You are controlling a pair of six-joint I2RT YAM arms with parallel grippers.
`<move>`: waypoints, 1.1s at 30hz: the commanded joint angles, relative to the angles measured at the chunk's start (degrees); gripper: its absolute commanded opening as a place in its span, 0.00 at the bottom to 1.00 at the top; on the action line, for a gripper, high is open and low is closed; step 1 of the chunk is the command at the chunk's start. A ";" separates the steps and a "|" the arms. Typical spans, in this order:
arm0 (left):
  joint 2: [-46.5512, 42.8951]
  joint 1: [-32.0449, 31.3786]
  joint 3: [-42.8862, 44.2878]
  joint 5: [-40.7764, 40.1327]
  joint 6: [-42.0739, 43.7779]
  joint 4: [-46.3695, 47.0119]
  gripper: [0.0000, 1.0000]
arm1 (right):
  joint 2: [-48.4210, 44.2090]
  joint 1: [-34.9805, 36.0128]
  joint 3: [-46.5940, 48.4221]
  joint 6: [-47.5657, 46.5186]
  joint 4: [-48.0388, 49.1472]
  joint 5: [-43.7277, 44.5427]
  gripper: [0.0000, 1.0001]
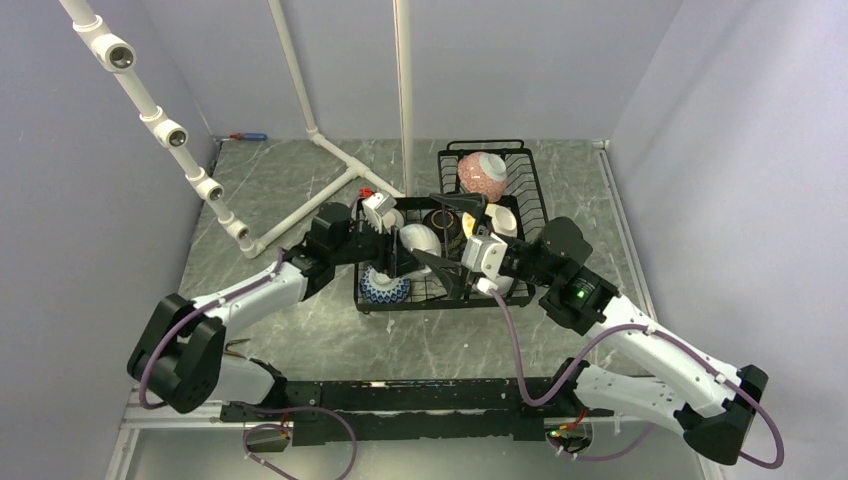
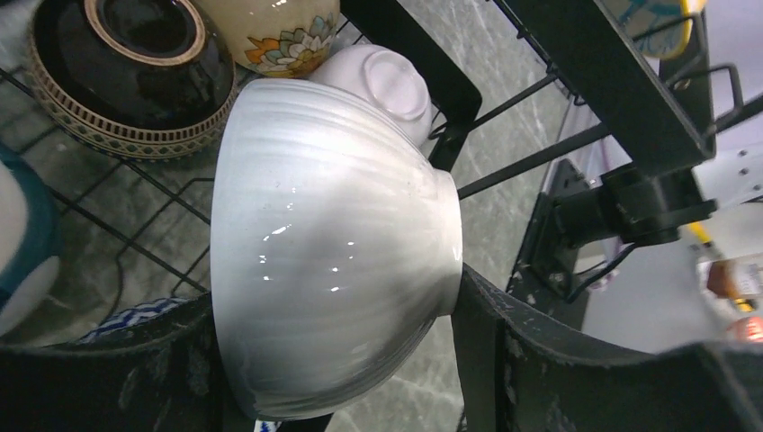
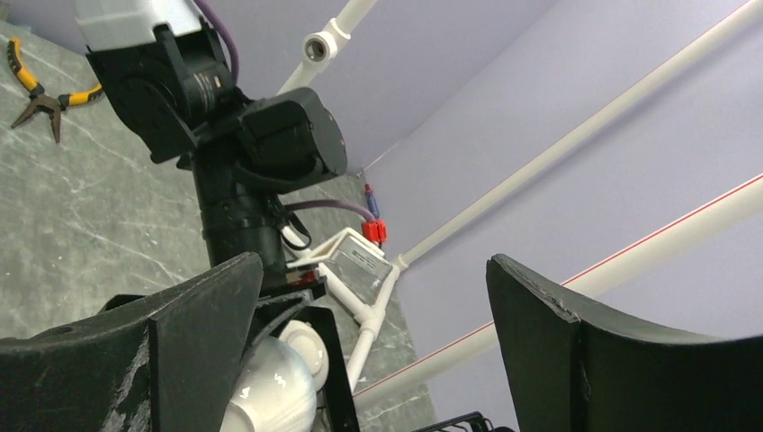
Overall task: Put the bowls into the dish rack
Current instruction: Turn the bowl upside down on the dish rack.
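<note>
White ribbed bowl (image 2: 333,243): clamped in your left gripper (image 2: 337,355), placing into dish rack (image 1: 420,306); right gripper (image 3: 378,335) wide apart, empty. Next: seat it, release.

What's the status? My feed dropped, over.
Left jaws clamped on white bowl, at dish rack. Right jaws open, empty. Dark bowl close beside it.

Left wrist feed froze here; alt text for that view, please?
White ribbed bowl, on its side, gripped in the left end effector over the dish rack; a dark patterned bowl and a floral cream bowl sit beyond.
</note>
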 commanded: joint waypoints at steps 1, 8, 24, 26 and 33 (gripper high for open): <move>2.53 0.20 4.06 2.86 -12.62 7.66 0.03 | -1.52 -0.12 0.44 1.31 2.82 -1.53 1.00; 12.40 0.15 9.63 6.25 -21.46 7.08 0.03 | -2.35 -0.11 0.38 1.17 2.01 -1.71 1.00; 20.92 -2.92 8.77 4.56 -30.15 18.58 0.03 | -3.47 -0.09 0.22 0.76 0.31 -1.45 1.00; 21.38 -3.08 8.52 3.90 -30.93 18.94 0.03 | -3.68 -0.09 0.13 0.81 0.09 -1.33 1.00; 22.78 -4.97 10.75 2.66 -28.80 14.88 0.03 | -3.82 -0.16 0.03 0.72 -0.09 -1.16 1.00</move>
